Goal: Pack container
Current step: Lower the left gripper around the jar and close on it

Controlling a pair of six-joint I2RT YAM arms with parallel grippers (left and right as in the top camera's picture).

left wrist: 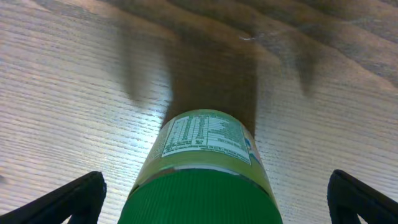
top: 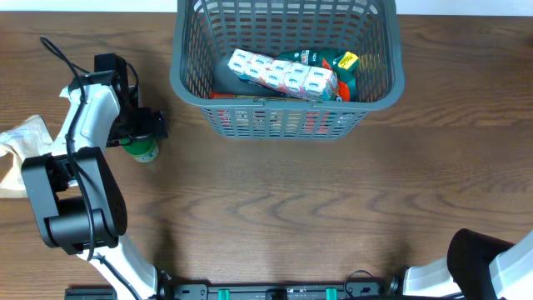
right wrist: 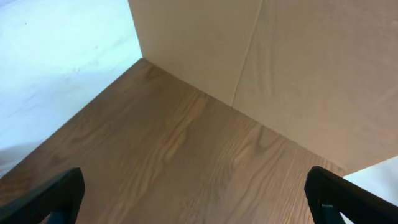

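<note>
The container (top: 187,79), a large grey lattice basket, stands at the table's far middle. It holds a white-and-blue patterned pack (top: 279,73), a green packet (top: 329,60) and some red items. A green-capped bottle (top: 140,149) with a yellow-green label sits on the table at the left. My left gripper (top: 143,135) is open over it. In the left wrist view the bottle (left wrist: 205,162) lies between the wide-apart black fingers (left wrist: 74,199), cap toward the camera, with gaps on both sides. My right gripper (right wrist: 196,202) is open over bare wood, nothing between its fingers.
A crumpled beige cloth (top: 18,150) lies at the left edge, beside the left arm. The right arm's base (top: 487,267) shows at the bottom right corner. In the right wrist view a beige upright board (right wrist: 280,68) borders the wooden table.
</note>
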